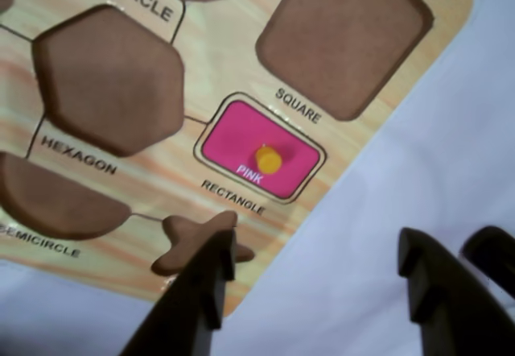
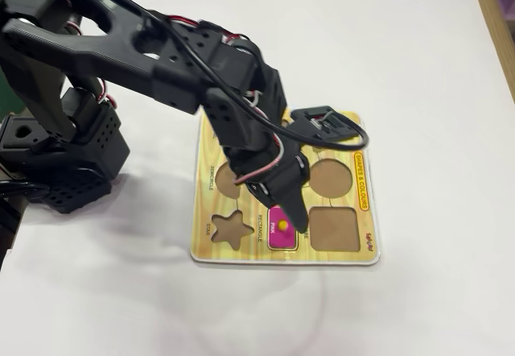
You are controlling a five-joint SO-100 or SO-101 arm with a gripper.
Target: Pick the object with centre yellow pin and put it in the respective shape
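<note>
The object with centre yellow pin [image 1: 241, 142] is a pink rectangle with a yellow knob [image 1: 269, 159]. It lies flat inside the recess labelled RECTANGLE on the wooden shape board [image 1: 161, 187]. My gripper [image 1: 319, 247] is open and holds nothing; its dark fingers hang over the board's edge and the white table, just short of the piece. In the fixed view the pink piece [image 2: 279, 229] shows at the board's [image 2: 241, 251] front edge, partly covered by my gripper [image 2: 296, 217] above it.
Empty brown recesses surround the piece: square [image 1: 342, 34], hexagon [image 1: 109, 78], semicircle [image 1: 56, 199] and star [image 1: 189, 243]. The board lies on a white table [image 2: 418, 74]. The arm's base [image 2: 64, 155] stands at the left of the fixed view.
</note>
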